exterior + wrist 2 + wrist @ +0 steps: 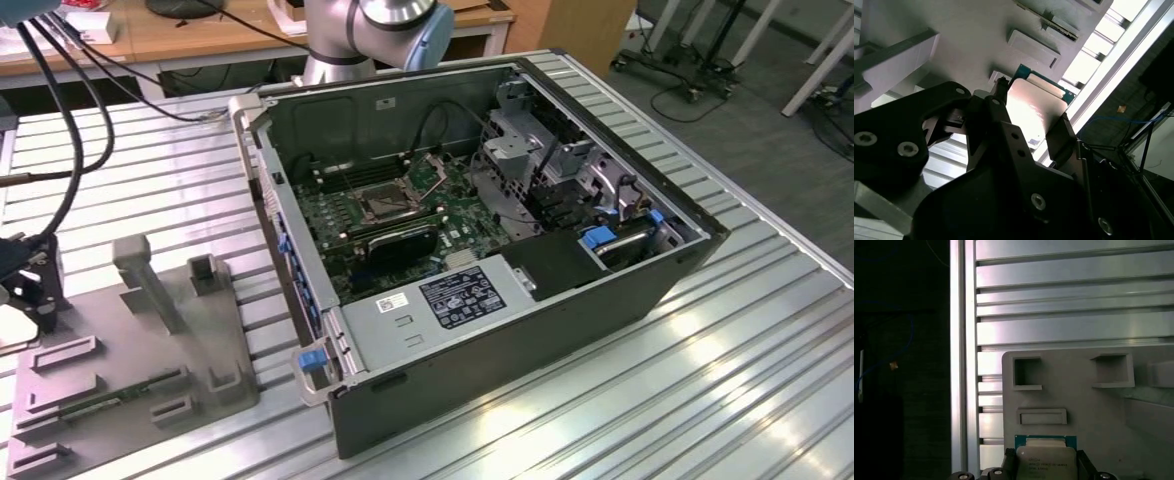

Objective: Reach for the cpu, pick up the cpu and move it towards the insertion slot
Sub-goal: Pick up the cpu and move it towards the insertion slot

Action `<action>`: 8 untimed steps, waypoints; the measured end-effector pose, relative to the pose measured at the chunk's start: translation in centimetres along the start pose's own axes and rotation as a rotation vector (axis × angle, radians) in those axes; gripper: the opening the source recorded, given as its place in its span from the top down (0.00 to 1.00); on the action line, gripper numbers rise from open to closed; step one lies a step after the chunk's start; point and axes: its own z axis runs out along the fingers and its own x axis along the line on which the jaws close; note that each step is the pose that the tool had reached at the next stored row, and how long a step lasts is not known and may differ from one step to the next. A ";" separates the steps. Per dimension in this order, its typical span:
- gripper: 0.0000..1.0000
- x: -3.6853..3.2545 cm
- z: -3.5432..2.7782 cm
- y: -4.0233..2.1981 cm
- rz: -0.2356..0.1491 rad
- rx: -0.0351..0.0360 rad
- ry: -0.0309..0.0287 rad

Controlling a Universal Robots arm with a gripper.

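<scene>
While our tool (1031, 111) clasps the cpu (1046, 461) by two opposite edges, we see both low over the grey tray (1079, 405) on the tabletop (1054, 315).

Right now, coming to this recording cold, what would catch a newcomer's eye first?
The open computer case dominates the middle of the exterior view, its green board and the insertion slot laid bare. In both wrist views the cpu is held between the black fingers of the gripper, above the grey tray.
</scene>
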 end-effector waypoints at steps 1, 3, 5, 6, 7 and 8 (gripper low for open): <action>0.45 0.00 -0.58 0.02 0.000 0.0000 -0.0001; 0.45 0.00 -0.69 0.03 0.000 -0.0001 -0.0001; 0.45 0.00 -0.83 0.03 0.000 0.0001 0.0000; 0.45 0.00 -0.89 0.04 0.000 -0.0001 -0.0002; 0.45 0.00 -0.98 0.04 0.000 0.0000 -0.0001; 0.45 0.00 -1.08 0.04 0.000 -0.0001 -0.0002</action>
